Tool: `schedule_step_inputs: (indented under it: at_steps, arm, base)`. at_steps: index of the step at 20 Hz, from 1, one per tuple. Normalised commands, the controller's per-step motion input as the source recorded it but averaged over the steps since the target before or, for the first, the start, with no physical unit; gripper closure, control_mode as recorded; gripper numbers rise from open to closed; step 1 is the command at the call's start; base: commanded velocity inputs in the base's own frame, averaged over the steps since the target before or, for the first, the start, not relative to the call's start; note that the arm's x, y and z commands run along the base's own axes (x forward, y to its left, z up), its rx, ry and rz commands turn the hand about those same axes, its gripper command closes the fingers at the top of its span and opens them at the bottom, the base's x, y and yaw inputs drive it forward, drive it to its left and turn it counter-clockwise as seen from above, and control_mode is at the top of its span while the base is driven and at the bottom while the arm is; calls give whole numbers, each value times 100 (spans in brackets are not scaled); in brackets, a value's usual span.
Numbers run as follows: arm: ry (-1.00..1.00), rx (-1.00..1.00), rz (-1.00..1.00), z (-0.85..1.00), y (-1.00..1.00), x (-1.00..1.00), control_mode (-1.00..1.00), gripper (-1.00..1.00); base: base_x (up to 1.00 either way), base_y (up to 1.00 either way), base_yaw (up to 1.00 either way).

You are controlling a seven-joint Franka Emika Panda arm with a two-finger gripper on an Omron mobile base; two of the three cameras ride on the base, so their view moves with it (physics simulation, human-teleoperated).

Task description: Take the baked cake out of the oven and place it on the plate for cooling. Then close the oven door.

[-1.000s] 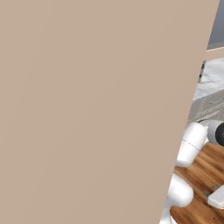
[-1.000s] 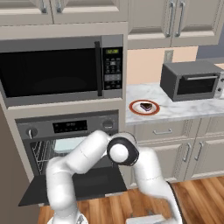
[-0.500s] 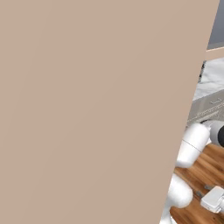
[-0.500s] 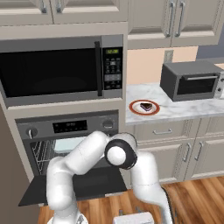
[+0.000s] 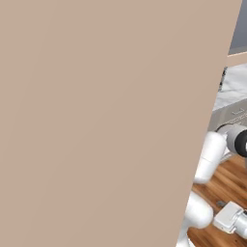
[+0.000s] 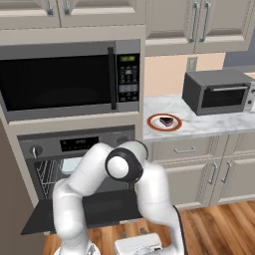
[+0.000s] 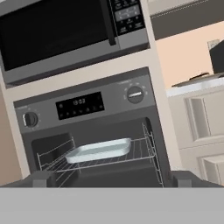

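Now cake [image 6: 166, 121] sits on plate [image 6: 164, 122]; gripper [image 7: 111, 178] jaws wide, empty, facing oven [image 7: 94, 144]. I'd go low under oven door [image 6: 84, 211] edge, lift square

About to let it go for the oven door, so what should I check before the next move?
1. Cake on plate: ok.
2. Oven door needs closing: ok, it hangs open.
3. Tray sits inside on the rack, not sticking out: ok.
4. Gripper open and holding nothing: ok.
5. Gripper faces the oven: ok.
6. Door handle free to reach: cannot tell, it is hidden behind the arm.
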Motion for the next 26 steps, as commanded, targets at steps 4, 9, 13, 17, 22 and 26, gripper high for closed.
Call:
schedule_step_inputs:
  at_steps: [4,9,13,17,22,26]
  arm:
    - [0,1,0,16,27,-4,-100,-100]
    - [0,2,0,3,27,-6,-100,-100]
    - [0,0,0,-12,33,-1,-100,-100]
    - [-2,0,0,-26,22,0,-100,-100]
    - [-6,0,0,-34,2,0,-100,-100]
    - [-11,0,0,-45,0,0,-100,-100]
  base:
    - [0,0,0]
    - [0,0,0]
    - [0,0,0]
    - [0,0,0]
    - [0,0,0]
    - [0,0,0]
